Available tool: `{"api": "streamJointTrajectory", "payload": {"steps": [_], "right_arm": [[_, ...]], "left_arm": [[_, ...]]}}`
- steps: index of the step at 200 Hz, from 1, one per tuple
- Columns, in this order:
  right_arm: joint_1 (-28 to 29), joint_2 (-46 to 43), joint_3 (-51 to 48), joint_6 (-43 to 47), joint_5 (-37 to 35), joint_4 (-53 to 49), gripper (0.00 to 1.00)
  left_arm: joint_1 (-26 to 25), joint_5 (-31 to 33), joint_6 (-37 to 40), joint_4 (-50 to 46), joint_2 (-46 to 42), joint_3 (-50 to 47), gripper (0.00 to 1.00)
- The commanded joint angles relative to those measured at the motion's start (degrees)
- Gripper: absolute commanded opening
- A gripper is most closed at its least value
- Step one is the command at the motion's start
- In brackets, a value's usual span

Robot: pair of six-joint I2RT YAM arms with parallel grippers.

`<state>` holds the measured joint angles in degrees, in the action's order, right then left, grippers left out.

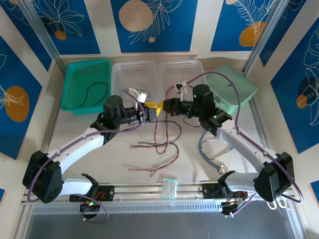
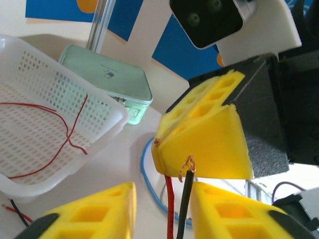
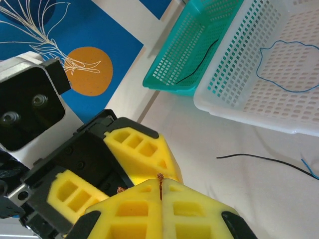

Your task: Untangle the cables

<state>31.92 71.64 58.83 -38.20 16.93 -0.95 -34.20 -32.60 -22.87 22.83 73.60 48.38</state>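
- The two arms meet tip to tip above the middle of the worktop [image 1: 117,167], just in front of the row of baskets.
- The right pincer [image 1: 164,106] [image 3: 160,191] is clamped fully closed. Its yellow fingers press together on the ends of the cables [image 1: 156,130], and a frayed copper tip pokes out at the seam.
- The left pincer [image 1: 151,110] [image 2: 163,193] stands partly open, with a clear gap between its yellow fingers.
- A red cable [image 2: 170,209] and a black cable [image 2: 183,204] run up through that gap to the right pincer. The black one lies close to one finger, but I cannot tell whether it touches.
- From the pinch point the cables hang down to the worktop. There they lie in loose, crossing loops of red, black and blue between the two arms.
- The teal basket [image 1: 75,67] at the far left holds a separate black strand [image 1: 94,92].
- The left white basket [image 3: 234,84] beside it holds a blue strand [image 3: 271,50].
- The right white basket [image 2: 107,127] holds a red strand [image 2: 50,110].
- A mint case [image 1: 234,87] sits at the far right, just beside the right white basket.
- A stethoscope [image 1: 205,152] with a light-blue tube lies on the worktop by the right arm.
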Motion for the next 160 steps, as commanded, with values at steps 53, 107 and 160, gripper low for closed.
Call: {"api": "streamJointTrajectory", "payload": {"steps": [53,107,160], "right_arm": [[-0.2,-0.3,1.1,0.4,0.7,-1.0,0.0],[-0.8,-1.1,0.7,0.6,0.2,-1.6,0.0],[-1.9,-3.9,-0.1,0.3,-5.5,-4.8,0.0]], "left_arm": [[-0.7,0.5,0.3,3.1,-1.2,0.7,0.1],[-0.7,2.0,0.8,3.0,-2.2,0.5,0.01],[-0.6,7.7,3.5,-1.4,-6.1,0.7,0.0]]}}
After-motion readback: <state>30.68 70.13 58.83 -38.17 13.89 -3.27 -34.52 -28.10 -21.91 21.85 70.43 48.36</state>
